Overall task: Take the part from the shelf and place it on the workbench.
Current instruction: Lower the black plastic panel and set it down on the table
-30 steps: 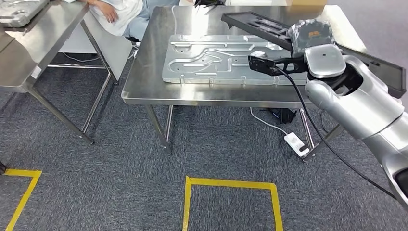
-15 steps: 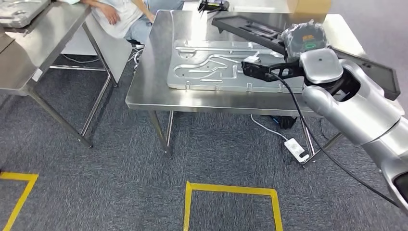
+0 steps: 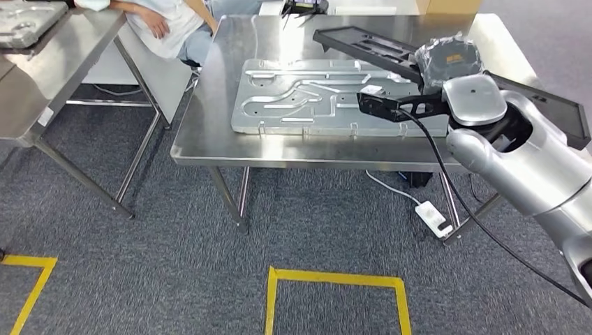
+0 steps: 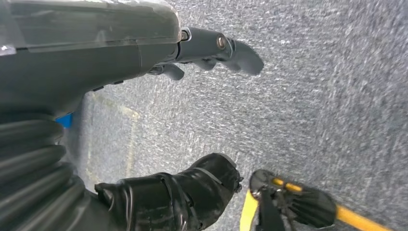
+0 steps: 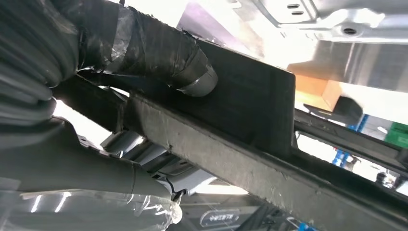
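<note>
A silver plate (image 3: 307, 96) covers the workbench (image 3: 209, 139) middle, leaving bare margins around it.

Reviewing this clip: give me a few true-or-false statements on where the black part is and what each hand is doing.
1. The right hand holds the long black part above the workbench. True.
2. The left hand grips a second part. False: it holds nothing, over grey carpet.
3. A silver metal plate lies flat on the workbench. True.
4. The black part lies flat on the floor. False: it is held over the workbench.
</note>
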You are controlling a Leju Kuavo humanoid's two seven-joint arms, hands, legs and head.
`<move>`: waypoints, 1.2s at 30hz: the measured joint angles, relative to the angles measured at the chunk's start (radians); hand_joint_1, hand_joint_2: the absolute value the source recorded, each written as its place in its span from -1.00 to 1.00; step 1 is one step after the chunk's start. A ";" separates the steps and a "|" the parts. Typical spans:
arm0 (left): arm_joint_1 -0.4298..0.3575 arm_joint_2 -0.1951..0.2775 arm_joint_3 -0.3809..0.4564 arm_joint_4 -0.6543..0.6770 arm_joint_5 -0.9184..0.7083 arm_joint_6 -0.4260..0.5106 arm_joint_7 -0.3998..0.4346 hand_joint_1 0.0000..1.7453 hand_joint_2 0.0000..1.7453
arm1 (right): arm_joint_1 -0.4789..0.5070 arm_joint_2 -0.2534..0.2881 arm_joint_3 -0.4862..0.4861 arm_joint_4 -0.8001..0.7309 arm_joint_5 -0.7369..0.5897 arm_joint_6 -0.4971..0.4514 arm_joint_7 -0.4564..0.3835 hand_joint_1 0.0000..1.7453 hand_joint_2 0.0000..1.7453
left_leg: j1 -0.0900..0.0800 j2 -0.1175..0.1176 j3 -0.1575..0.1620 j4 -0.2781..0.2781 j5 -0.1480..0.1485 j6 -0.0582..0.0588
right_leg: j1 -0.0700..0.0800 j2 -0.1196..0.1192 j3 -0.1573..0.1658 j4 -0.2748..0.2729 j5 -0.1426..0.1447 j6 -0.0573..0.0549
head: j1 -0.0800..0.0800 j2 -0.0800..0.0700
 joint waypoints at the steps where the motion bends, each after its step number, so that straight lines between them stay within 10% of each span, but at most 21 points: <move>1: 0.000 0.000 0.000 0.000 0.000 0.001 0.000 -1.00 1.00 | 0.000 -0.001 -0.001 -0.003 0.000 0.002 0.000 1.00 1.00 | 0.001 0.000 -0.034 0.065 -0.025 -0.003 | 0.000 0.000 0.003 0.000 -0.002 -0.003 | -0.001 0.000; 4: 0.003 0.000 0.000 0.000 0.000 0.003 0.001 -1.00 1.00 | 0.008 -0.002 -0.003 -0.013 -0.001 0.011 0.001 1.00 1.00 | 0.001 0.000 -0.115 0.185 -0.036 -0.004 | 0.004 0.002 0.013 0.000 -0.011 -0.009 | -0.002 0.000; 8: 0.002 -0.001 0.000 0.000 0.000 0.005 -0.001 -1.00 1.00 | 0.013 -0.005 -0.008 -0.028 -0.003 0.014 0.002 1.00 1.00 | -0.006 0.000 -0.037 -0.028 0.102 0.021 | 0.009 0.005 0.040 -0.004 -0.028 -0.006 | -0.001 0.000; 13: 0.000 0.001 0.000 0.000 -0.006 0.011 -0.001 -1.00 1.00 | 0.019 -0.019 -0.017 -0.046 -0.005 0.014 0.003 1.00 1.00 | -0.011 0.003 0.012 -0.118 0.107 0.039 | 0.009 0.002 0.046 -0.013 -0.034 0.017 | -0.001 0.000; 18: -0.001 0.001 0.000 0.000 -0.007 0.013 -0.004 -1.00 1.00 | 0.030 -0.040 -0.033 -0.064 -0.007 0.016 0.004 1.00 1.00 | -0.005 0.003 0.035 -0.136 0.102 0.053 | 0.007 -0.002 -0.081 0.221 -0.126 0.030 | -0.001 0.000; 20: 0.000 0.001 0.000 0.000 -0.007 0.012 -0.007 -1.00 1.00 | 0.038 -0.047 -0.035 -0.070 -0.009 0.017 0.004 1.00 1.00 | -0.003 0.002 0.039 -0.128 0.091 0.050 | 0.001 -0.004 -0.100 0.223 -0.093 0.036 | -0.001 0.000; 24: 0.000 0.001 0.000 -0.001 -0.007 0.010 -0.009 -1.00 1.00 | 0.041 -0.057 -0.044 -0.084 -0.013 0.025 0.004 1.00 1.00 | -0.002 -0.002 0.038 -0.090 0.056 0.027 | -0.006 -0.005 -0.022 0.026 0.006 0.040 | 0.001 0.000; 29: 0.001 0.000 0.000 -0.001 -0.007 0.009 -0.004 -1.00 1.00 | 0.056 -0.063 -0.050 -0.099 -0.017 0.028 0.004 1.00 1.00 | -0.003 -0.001 0.026 -0.059 0.030 0.010 | -0.004 0.000 -0.010 0.012 -0.005 0.009 | -0.003 0.000; 33: 0.000 0.000 0.000 -0.001 -0.006 0.009 0.000 -1.00 1.00 | 0.060 -0.063 -0.061 -0.108 -0.017 0.027 0.004 1.00 1.00 | -0.001 0.000 -0.094 0.165 -0.051 -0.004 | -0.003 -0.001 0.004 0.010 -0.015 -0.005 | -0.006 0.000; 36: 0.002 -0.002 0.000 -0.001 -0.007 0.009 0.001 -1.00 1.00 | 0.069 -0.063 -0.061 -0.108 -0.017 0.027 0.004 1.00 1.00 | -0.002 0.000 -0.113 0.147 0.011 0.006 | 0.003 0.002 0.020 0.010 -0.026 -0.008 | -0.006 0.000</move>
